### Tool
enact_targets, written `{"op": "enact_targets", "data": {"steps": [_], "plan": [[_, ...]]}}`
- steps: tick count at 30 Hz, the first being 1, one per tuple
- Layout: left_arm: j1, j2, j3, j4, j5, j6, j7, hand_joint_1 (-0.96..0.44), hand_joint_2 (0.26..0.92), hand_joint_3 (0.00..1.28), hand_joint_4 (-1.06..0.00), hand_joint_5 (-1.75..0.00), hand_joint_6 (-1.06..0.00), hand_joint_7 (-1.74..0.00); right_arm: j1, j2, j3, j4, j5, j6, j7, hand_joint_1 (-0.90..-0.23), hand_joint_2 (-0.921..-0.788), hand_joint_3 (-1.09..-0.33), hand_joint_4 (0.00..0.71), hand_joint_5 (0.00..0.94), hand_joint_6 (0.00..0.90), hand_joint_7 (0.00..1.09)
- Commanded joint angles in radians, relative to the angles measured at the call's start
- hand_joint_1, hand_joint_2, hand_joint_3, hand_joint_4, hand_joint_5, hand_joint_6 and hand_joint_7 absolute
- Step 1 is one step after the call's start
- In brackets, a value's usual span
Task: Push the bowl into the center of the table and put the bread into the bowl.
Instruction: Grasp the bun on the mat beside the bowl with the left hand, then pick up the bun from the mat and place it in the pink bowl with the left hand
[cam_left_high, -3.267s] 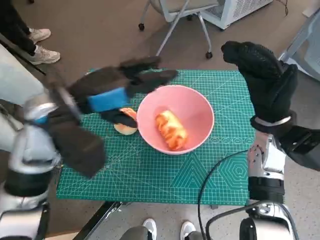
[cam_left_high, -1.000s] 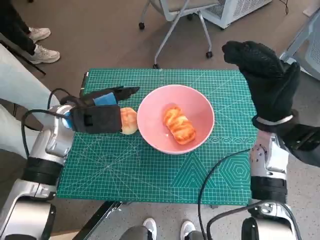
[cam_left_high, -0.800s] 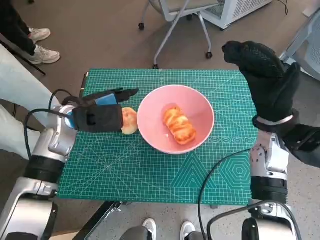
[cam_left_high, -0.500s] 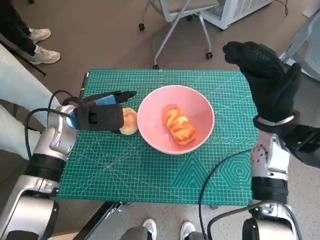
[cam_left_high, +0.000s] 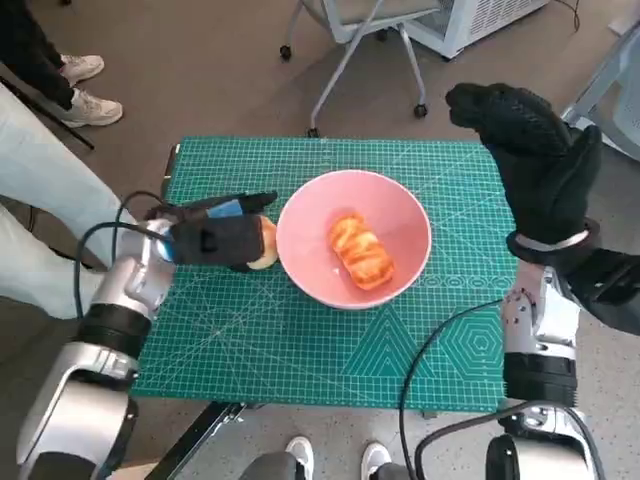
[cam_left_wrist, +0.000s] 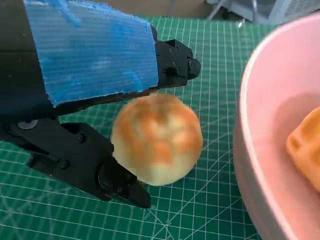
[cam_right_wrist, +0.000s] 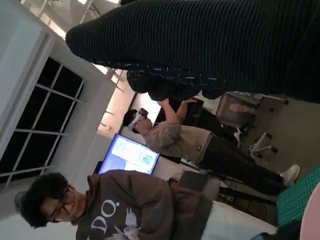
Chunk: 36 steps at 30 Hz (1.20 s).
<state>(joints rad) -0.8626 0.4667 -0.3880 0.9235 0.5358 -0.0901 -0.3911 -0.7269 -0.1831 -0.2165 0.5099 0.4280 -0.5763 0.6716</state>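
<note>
Fingers (cam_left_wrist: 120, 182) of left hand (cam_left_high: 215, 238) straddle bun (cam_left_wrist: 156, 139) — apart.

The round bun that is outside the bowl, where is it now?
In the head view the round bun lies on the green mat, just left of the pink bowl, between the left hand's fingers.

Pale silver forearms trail black cables; left hand (cam_left_high: 215, 238) black (blue-taped back) — right hand (cam_left_high: 535, 150) in black knitted glove.
</note>
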Motion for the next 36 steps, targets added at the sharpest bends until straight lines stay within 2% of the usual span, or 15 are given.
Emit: {"op": "enact_targets", "data": {"steps": [1, 4, 5, 6, 8, 10, 12, 15, 17, 18, 19, 20, 22, 28, 36], "plan": [[-0.030, -0.018, -0.015, 0.049, 0.020, -0.005, 0.046, -0.07, 0.819, 0.02, -0.27, -0.03, -0.38, -0.09, 0.012, -0.002, 0.000, 0.004, 0.003, 0.004, 0.012, -0.678, -0.921, -0.645, 0.167, 0.001, 0.004, 0.52], [-0.026, -0.024, -0.018, 0.060, 0.026, -0.005, 0.068, -0.06, 0.831, 0.02, -0.37, -0.04, -0.49, -0.12, 0.015, -0.004, 0.000, -0.003, 0.004, 0.006, 0.012, -0.677, -0.921, -0.644, 0.167, 0.002, 0.005, 0.52], [-0.025, -0.025, -0.019, 0.061, 0.028, -0.006, 0.074, -0.05, 0.835, 0.01, -0.48, -0.08, -0.54, -0.14, 0.016, -0.004, 0.000, -0.005, 0.004, 0.007, 0.011, -0.677, -0.921, -0.644, 0.167, 0.002, 0.005, 0.52], [-0.021, -0.025, -0.021, 0.060, 0.029, -0.008, 0.081, -0.05, 0.837, 0.01, -0.52, -0.10, -0.55, -0.14, 0.016, -0.005, 0.000, -0.006, 0.004, 0.007, 0.011, -0.677, -0.921, -0.644, 0.167, 0.001, 0.005, 0.52], [-0.016, -0.027, -0.023, 0.062, 0.030, -0.013, 0.094, -0.04, 0.845, 0.01, -0.48, -0.63, -0.62, -0.13, 0.017, -0.005, 0.000, -0.007, 0.003, 0.006, 0.010, -0.677, -0.921, -0.644, 0.167, 0.001, 0.005, 0.52], [-0.011, -0.029, -0.025, 0.068, 0.030, -0.022, 0.108, 0.15, 0.882, 0.07, -0.54, -0.96, -0.66, -0.13, 0.019, -0.005, 0.001, -0.008, 0.002, 0.005, 0.010, -0.677, -0.921, -0.644, 0.167, 0.001, 0.005, 0.52], [-0.007, -0.032, -0.027, 0.076, 0.030, -0.033, 0.126, 0.26, 0.901, 0.08, -0.59, -1.11, -0.69, -0.13, 0.020, -0.004, 0.001, -0.011, 0.002, 0.004, 0.010, -0.677, -0.921, -0.645, 0.168, 0.001, 0.005, 0.52], [-0.002, -0.034, -0.031, 0.090, 0.030, -0.052, 0.150, 0.33, 0.916, 0.15, -0.57, -1.28, -0.74, -0.17, 0.022, -0.004, 0.001, -0.013, 0.002, 0.005, 0.011, -0.677, -0.921, -0.645, 0.168, 0.002, 0.005, 0.52], [0.002, -0.032, -0.035, 0.105, 0.034, -0.073, 0.171, 0.34, 0.918, 0.17, -0.56, -1.32, -0.77, -0.19, 0.022, -0.004, 0.002, -0.012, 0.002, 0.005, 0.011, -0.677, -0.921, -0.645, 0.168, 0.002, 0.005, 0.52], [0.002, -0.031, -0.038, 0.111, 0.036, -0.082, 0.179, 0.27, 0.919, 0.16, -0.57, -1.29, -0.72, -0.42, 0.021, -0.005, 0.001, -0.011, 0.002, 0.006, 0.011, -0.677, -0.921, -0.644, 0.168, 0.002, 0.006, 0.52], [0.003, -0.029, -0.041, 0.118, 0.039, -0.092, 0.190, 0.17, 0.920, 0.16, -0.59, -1.25, -0.63, -0.76, 0.021, -0.005, 0.001, -0.012, 0.002, 0.007, 0.011, -0.677, -0.921, -0.644, 0.168, 0.002, 0.006, 0.52], [0.003, -0.027, -0.043, 0.123, 0.040, -0.098, 0.198, 0.11, 0.920, 0.15, -0.63, -1.23, -0.58, -0.94, 0.021, -0.005, 0.001, -0.012, 0.003, 0.008, 0.011, -0.676, -0.921, -0.644, 0.169, 0.002, 0.006, 0.52], [0.002, -0.021, -0.048, 0.133, 0.044, -0.113, 0.214, 0.06, 0.920, 0.13, -0.67, -1.21, -0.55, -1.07, 0.022, -0.005, 0.002, -0.014, 0.002, 0.008, 0.010, -0.674, -0.921, -0.644, 0.169, 0.002, 0.006, 0.52], [-0.008, 0.006, -0.060, 0.145, 0.069, -0.131, 0.243, 0.01, 0.920, 0.08, -0.70, -1.24, -0.60, -1.09, 0.026, -0.005, 0.003, -0.022, 0.003, 0.013, 0.010, -0.668, -0.921, -0.645, 0.169, 0.001, 0.006, 0.52], [-0.011, 0.062, -0.020, 0.059, 0.045, -0.111, 0.220, 0.00, 0.920, 0.07, -0.70, -1.24, -0.62, -1.08, 0.026, -0.003, 0.003, -0.019, 0.005, 0.014, 0.015, -0.666, -0.921, -0.644, 0.169, 0.001, 0.006, 0.52]]}}
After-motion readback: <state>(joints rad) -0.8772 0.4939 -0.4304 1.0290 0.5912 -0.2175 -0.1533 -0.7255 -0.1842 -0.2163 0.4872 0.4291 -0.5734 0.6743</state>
